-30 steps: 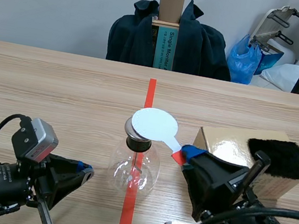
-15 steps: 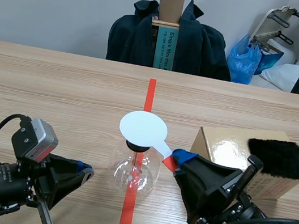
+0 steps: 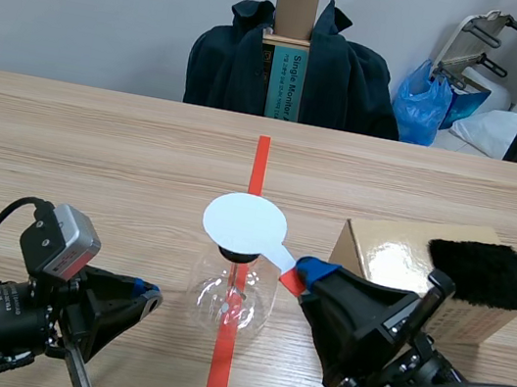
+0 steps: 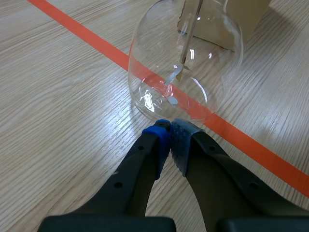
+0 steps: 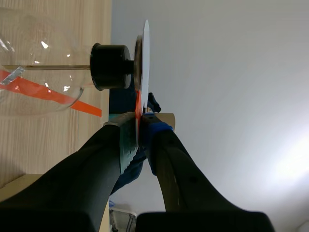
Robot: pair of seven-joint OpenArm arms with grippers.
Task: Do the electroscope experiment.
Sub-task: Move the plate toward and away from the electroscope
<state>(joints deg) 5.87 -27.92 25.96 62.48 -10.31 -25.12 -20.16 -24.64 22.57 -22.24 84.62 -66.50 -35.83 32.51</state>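
Flask (image 3: 232, 293) is stood upright mid-surface (image 3: 96, 156) on the red tape line (image 3: 260, 159), between the two arms. Its neck is plugged by a black stopper (image 5: 111, 66). A thin rod (image 4: 190, 29) is passed down through the stopper into the glass, with small foil leaves (image 4: 175, 75) hung at its lower end, slightly splayed.

White disc (image 3: 246, 223) is held flat just over the flask's top; contact can't be told. Its handle (image 3: 284, 254) is run out to the right and clamped at the red-tipped end by the right pincer (image 5: 139, 126), pads pressed on both faces.

Left pincer (image 4: 169, 137) is closed on nothing, pads met. It is kept low over the surface, tip just beside the flask's base; touch not confirmed.

Cardboard box (image 3: 396, 261) is set just right of the flask, partly hidden behind the right pincer. A black fur pad (image 3: 483, 273) is laid on its top, at the far-right end.

Beyond the far edge, a dark jacket (image 3: 355, 91) is draped over a chair, with an upright carton (image 3: 297, 6) in the middle. A blue bag (image 3: 423, 102) is seen further right.
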